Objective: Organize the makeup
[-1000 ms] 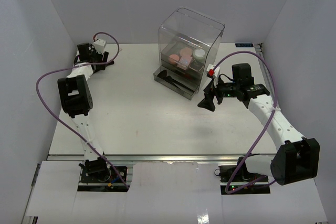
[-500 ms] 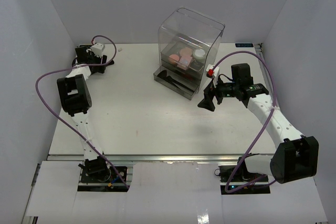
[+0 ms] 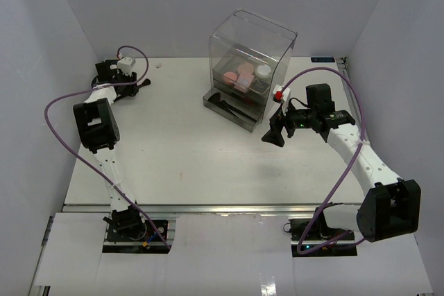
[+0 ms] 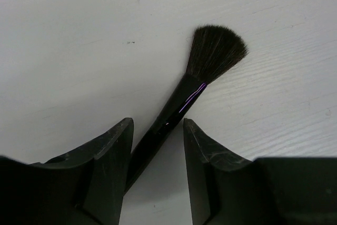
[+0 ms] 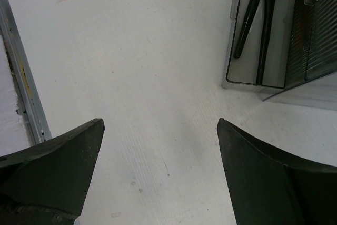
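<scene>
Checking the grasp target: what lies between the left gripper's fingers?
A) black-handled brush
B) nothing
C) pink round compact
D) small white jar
A: the left wrist view shows the brush lying with its handle between the fingers of the left gripper, bristles pointing away.

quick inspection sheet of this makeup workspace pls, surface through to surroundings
surface: white table
job's things: brush lying on the table; two brushes in the open drawer; pink compacts and white jar inside the clear box
clutter: nothing seen
claws: left claw open astride the brush handle; right claw open, empty
cables: purple cable looped along each arm
surroundings: white walls
</scene>
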### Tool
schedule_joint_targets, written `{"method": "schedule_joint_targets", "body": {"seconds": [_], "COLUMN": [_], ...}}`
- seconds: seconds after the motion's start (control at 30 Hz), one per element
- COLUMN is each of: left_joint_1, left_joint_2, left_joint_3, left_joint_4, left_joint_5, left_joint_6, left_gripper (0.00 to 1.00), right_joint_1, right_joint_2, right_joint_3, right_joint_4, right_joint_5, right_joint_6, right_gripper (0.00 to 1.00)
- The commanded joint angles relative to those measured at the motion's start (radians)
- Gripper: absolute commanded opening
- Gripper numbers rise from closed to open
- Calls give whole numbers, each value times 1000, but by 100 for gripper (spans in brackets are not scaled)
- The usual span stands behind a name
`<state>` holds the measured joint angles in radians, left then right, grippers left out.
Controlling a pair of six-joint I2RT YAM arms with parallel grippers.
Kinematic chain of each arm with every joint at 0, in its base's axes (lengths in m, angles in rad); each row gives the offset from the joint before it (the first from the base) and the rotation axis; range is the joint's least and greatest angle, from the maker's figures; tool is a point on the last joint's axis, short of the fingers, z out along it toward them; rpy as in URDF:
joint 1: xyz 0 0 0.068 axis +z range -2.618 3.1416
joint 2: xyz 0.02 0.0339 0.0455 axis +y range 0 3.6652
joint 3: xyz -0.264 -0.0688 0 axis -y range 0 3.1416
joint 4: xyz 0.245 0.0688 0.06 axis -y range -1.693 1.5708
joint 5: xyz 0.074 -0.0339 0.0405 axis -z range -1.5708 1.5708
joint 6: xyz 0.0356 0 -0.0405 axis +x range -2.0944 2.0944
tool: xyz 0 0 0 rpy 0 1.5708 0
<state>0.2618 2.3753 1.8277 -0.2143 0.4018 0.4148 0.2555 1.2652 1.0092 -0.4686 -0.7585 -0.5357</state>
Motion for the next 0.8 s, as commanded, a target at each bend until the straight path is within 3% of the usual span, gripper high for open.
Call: {"method": "schedule_joint_targets", "body": {"seconds": [0.0, 0.2, 0.33, 0.53, 0.6, 0.77], "left_joint_1": [30, 30, 26, -19, -62, -323], "left_joint_2": [25, -7, -84, -254, -329, -531], "left_joint_3": [-19, -83, -152, -329, -446, -691], "left_joint_4": [-138, -122, -77, 112, 222, 420], "left_joint_5": [19, 52, 102, 223, 227, 162], "left_joint_6": [-71, -204, -373, -743, -967, -1215], "left_gripper": [42, 21, 5, 0, 0, 0], "right_joint_1": [-3, -12, -15, -30, -42, -77], "right_joint_2": [-15, -28, -33, -46, -50, -58], "right_joint_3": [12, 11, 11, 8, 6, 0], "right_joint_4": [5, 5, 5, 6, 7, 12], "right_joint_5": [-13, -12, -13, -23, -35, -59], "right_joint_6": [-17, -17, -15, -11, -9, 2], "right_gripper": [95, 94, 94, 94, 94, 94]}}
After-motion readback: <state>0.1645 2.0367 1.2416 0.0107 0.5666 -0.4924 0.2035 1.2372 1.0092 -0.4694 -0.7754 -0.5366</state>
